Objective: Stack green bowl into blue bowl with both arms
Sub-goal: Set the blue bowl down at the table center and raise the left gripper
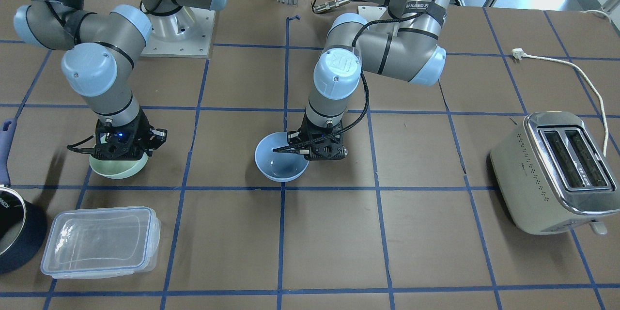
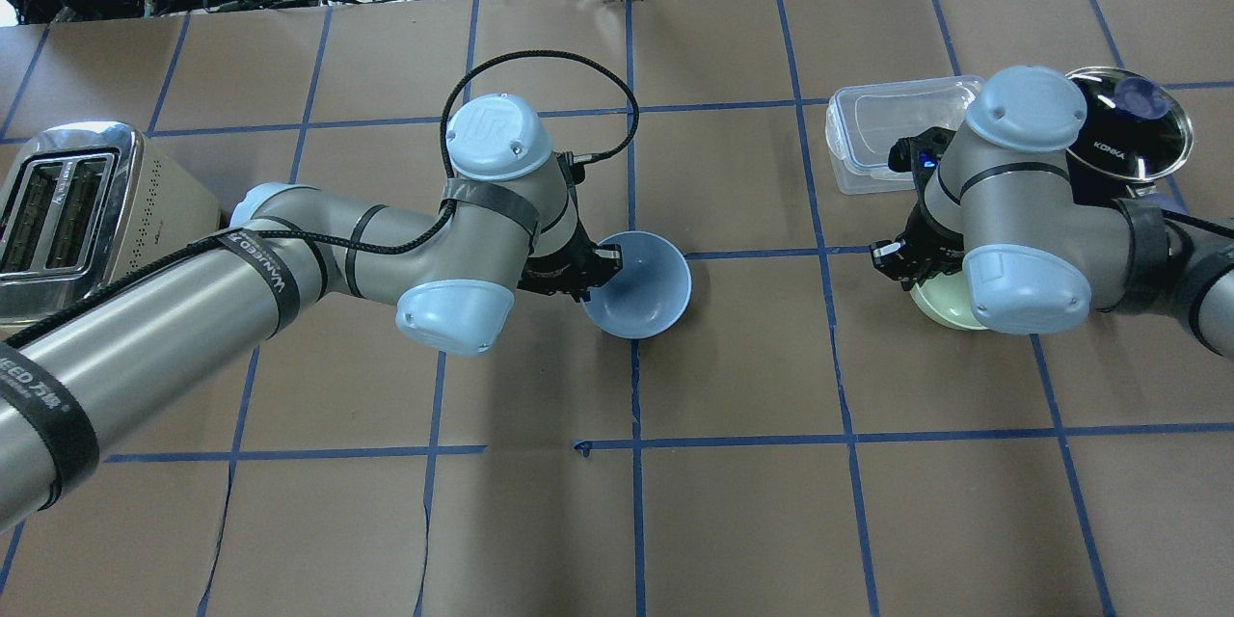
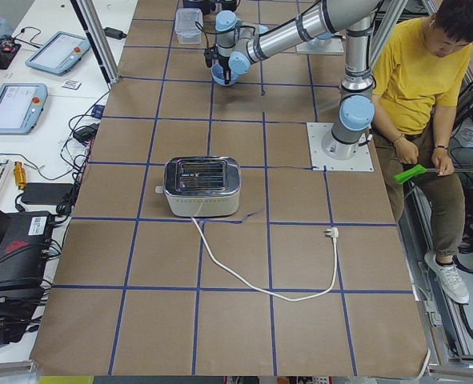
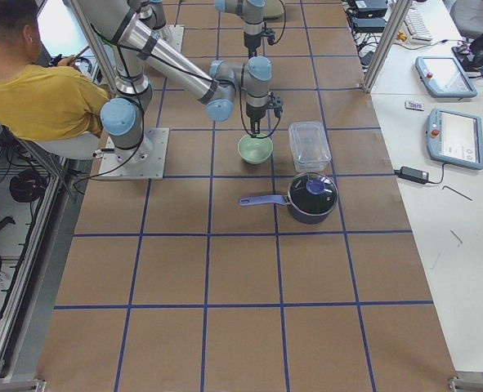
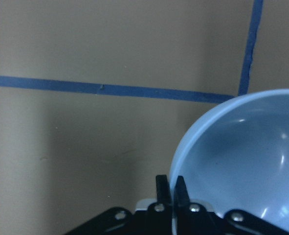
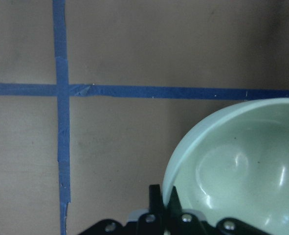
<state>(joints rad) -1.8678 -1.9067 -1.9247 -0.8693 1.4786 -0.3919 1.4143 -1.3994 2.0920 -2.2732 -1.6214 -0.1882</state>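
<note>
In left tool (image 5: 171, 185), blue bowl (image 5: 242, 161); in right tool (image 6: 164, 193), green bowl (image 6: 237, 166).

The green bowl (image 1: 117, 169), pale mint and glossy, is mouth-up toward the robot's right end of the counter (image 1: 334, 237). The right tool (image 6: 164, 194) pinches its rim. The blue bowl (image 1: 280, 165), pale periwinkle and the same size, is mouth-up near the counter's middle, well apart from the green one. The left tool (image 5: 172, 185) pinches its rim.
</note>
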